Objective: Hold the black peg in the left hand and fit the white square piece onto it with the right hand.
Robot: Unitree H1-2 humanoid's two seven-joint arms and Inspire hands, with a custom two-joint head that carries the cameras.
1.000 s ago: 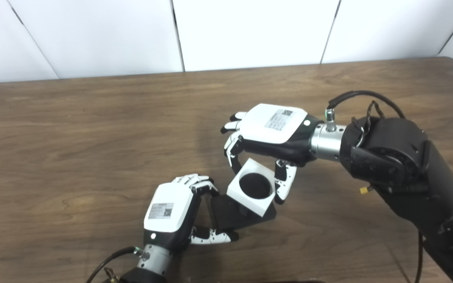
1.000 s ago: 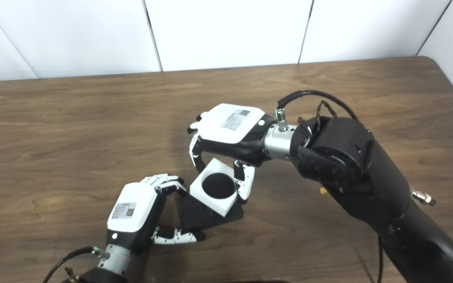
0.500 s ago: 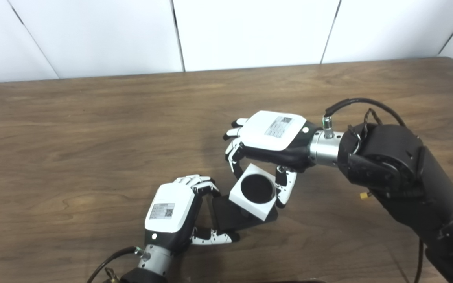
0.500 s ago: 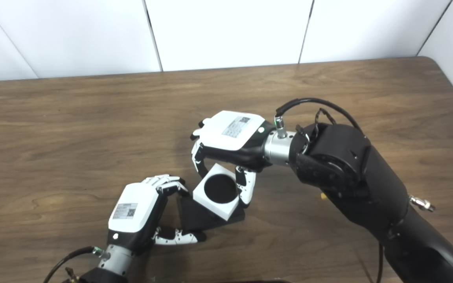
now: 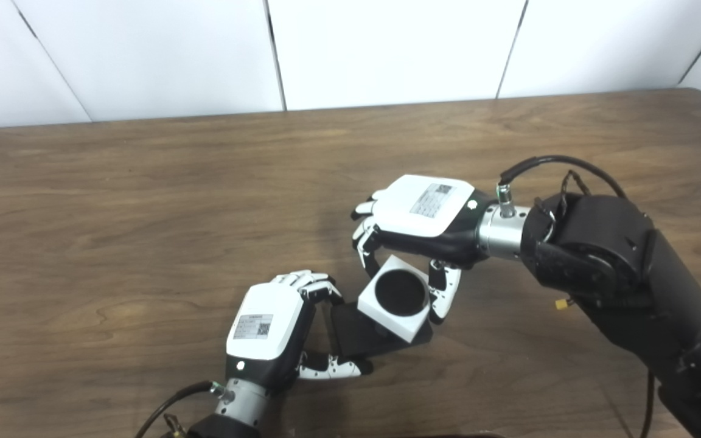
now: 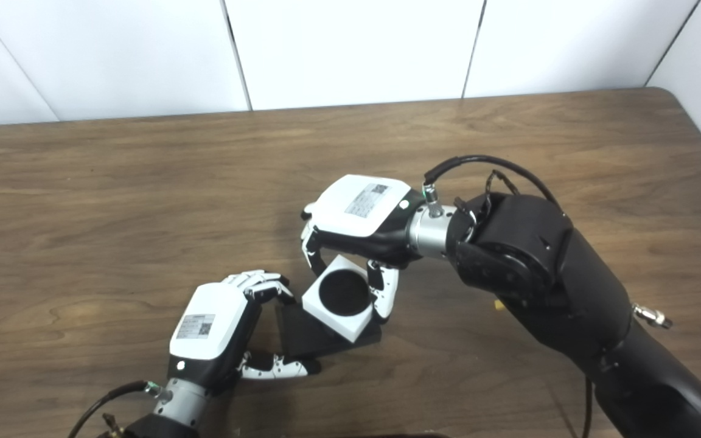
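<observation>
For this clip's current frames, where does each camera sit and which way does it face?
Left eye view: on the head, looking down at the wooden table; both arms enter from below, left hand gripping the black peg piece, right hand holding the white square piece over it.
Right eye view: beside it on the head, facing the same way, with the same hands and pieces.
Shared: the same scene, drawn slightly further left in the right eye view.

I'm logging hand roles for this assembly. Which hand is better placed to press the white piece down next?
The right hand: its fingers already grip the white square piece with the round hole above the black peg base, which the left hand is busy steadying on the wooden table.
</observation>
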